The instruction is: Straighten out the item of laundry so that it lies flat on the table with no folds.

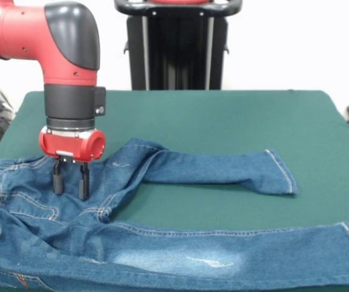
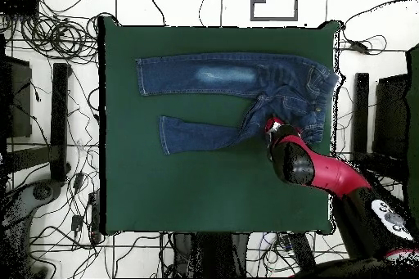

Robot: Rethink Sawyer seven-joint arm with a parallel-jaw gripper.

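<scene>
Overhead view: green table (image 2: 204, 194), cables on floor; jeans (image 1: 162, 243) spread; gripper (image 1: 69, 182) fingers parted, tips on denim.

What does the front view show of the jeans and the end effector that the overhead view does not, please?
Only the front view shows the end effector itself: two dark fingers spread apart, pointing down at the jeans near the seat, and a metal button at the waistband. Only the overhead view shows the whole jeans at once, near one long edge of the table, with cables on the floor around it; there the arm hides the end effector. Both show one leg straight with a pale faded patch, the other leg shorter and bunched at the hip.
</scene>
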